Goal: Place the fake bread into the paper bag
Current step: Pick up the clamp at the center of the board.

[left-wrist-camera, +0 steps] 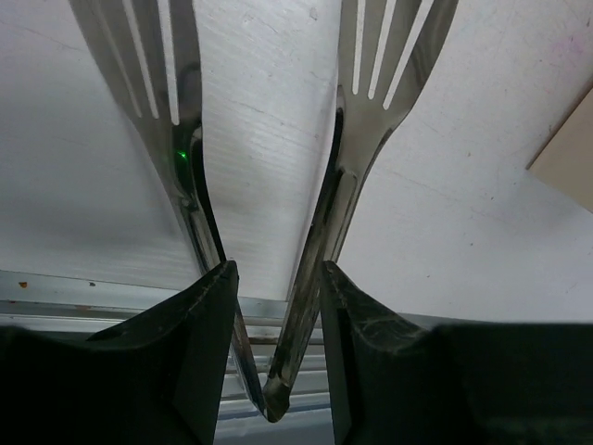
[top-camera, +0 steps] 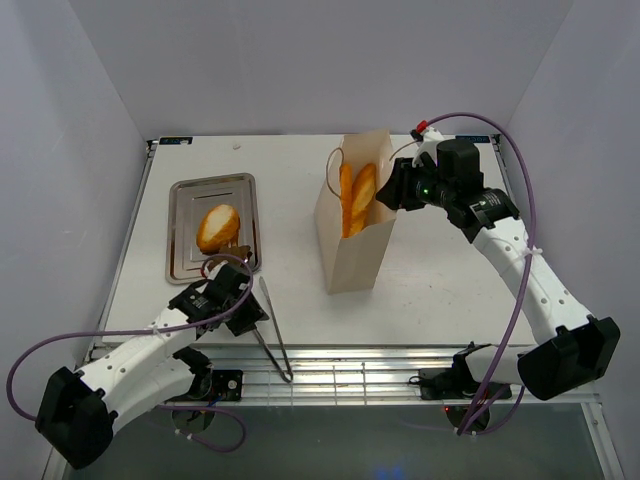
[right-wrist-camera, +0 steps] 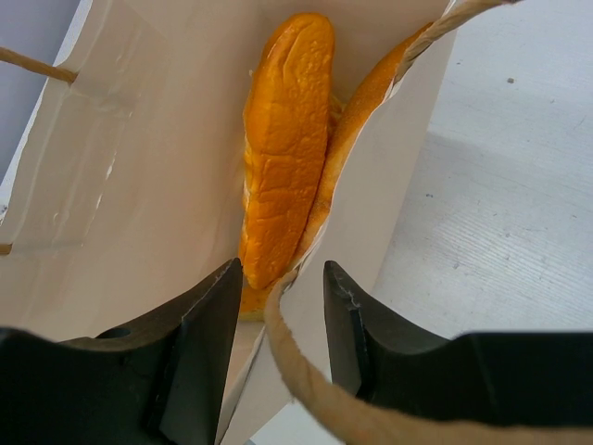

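**Left to right across the tabletop (top-camera: pixel 440 270).**

**(a)** Near the left edge you see the steel tray (top-camera: pixel 190 200) lying flat. One oval roll (top-camera: pixel 218 228) of fake bread rests on its middle, well apart from the bag.

**(b)** Just beyond the tray's near-right corner, toward the near edge of the tabletop, the left gripper (left-wrist-camera: pixel 276 269) hangs over the tongs (left-wrist-camera: pixel 347 167). In the left wrist view its fingers (left-wrist-camera: pixel 199 334) bracket the two arms of the tongs close to the hinge. The slotted heads point away from the camera. Each arm runs at or against a finger's inner face. You cannot tell whether the fingers press on the arms or merely flank them.

**(c)** Right of centre, toward the far edge, the paper bag (top-camera: pixel 350 255) stands upright with its mouth open. Two long loaves (right-wrist-camera: pixel 283 148) stand on end inside it, side by side and touching.

**(d)** At the bag's right-hand rim you find the right gripper (right-wrist-camera: pixel 278 267). Its fingers (right-wrist-camera: pixel 199 343) are spread apart and straddle the top edge of that wall. One finger is on the inner side and the other on the outer side. A cord handle (right-wrist-camera: pixel 315 389) passes through the gap between them. Neither pad visibly presses on the paper.
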You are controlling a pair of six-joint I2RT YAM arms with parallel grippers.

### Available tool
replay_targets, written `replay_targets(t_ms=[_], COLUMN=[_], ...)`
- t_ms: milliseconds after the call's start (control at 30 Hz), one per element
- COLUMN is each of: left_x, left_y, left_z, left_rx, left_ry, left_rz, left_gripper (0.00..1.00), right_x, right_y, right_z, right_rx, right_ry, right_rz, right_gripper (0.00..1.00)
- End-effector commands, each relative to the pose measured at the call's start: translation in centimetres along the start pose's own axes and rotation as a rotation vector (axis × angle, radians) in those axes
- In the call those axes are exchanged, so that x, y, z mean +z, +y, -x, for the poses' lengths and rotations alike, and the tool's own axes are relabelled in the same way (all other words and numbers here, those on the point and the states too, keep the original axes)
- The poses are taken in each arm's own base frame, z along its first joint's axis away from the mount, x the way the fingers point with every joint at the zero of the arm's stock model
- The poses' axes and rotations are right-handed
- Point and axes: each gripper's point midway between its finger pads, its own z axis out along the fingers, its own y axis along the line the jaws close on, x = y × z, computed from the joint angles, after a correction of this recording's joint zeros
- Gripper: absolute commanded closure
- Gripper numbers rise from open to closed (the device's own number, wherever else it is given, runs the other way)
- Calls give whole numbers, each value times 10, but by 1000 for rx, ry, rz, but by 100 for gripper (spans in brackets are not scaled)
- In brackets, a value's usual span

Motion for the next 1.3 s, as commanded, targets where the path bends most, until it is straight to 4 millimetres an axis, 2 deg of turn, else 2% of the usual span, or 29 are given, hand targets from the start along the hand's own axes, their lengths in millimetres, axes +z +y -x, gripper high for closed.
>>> replay_targets(t_ms=[0,133,267,333,433,567,700,833,900,967,1000,1067,1100,1200,1267], left_x=[6,-3,-16,-19,-17,-4,7,7,3,-5,-7,-6,-6,2,6], left_y=[7,2,-4,3,13,21,3,-7,-19,-34,-48,-56,-67,-70,-70], left_z=[-9,-15,-12,-13,-17,-21,-19,-17,-9,-10,-10,-16,-20,-27,-40], left_rx=[-14,-37,-61,-61,-58,-27,41,112,153,210,228,310,332,416,478], left_ry=[-3,-29,-64,-63,-50,-33,-24,-73,-142,-175,-185,-181,-172,-173,-169], left_rz=[36,7,-47,-23,11,65,47,44,-6,-93,-156,-204,-249,-203,-165], left_gripper=[49,48,45,43,39,35,37,37,28,17,11,4,2,2,2], right_x=[-14,-16,-20,-22,-22,-22,-23,-28,-30,-34,-34,-35,-35,-38,-41], right_y=[4,5,0,2,4,2,1,-5,-8,-9,-9,-8,-8,-7,-7], right_z=[14,7,-1,1,5,9,6,1,0,-1,-1,-1,-2,-1,-1], right_rx=[-19,-14,-9,0,6,10,17,8,-5,-8,-10,-12,-13,-20,-24], right_ry=[-59,-49,-47,-54,-56,-64,-55,-57,-54,-52,-54,-55,-53,-54,-59], right_rz=[3,11,-15,-13,-4,-22,-31,-62,-78,-89,-89,-87,-88,-87,-86], right_gripper=[53,53,53,53,53,53,53,53,53,53,53,53,53,53,53])
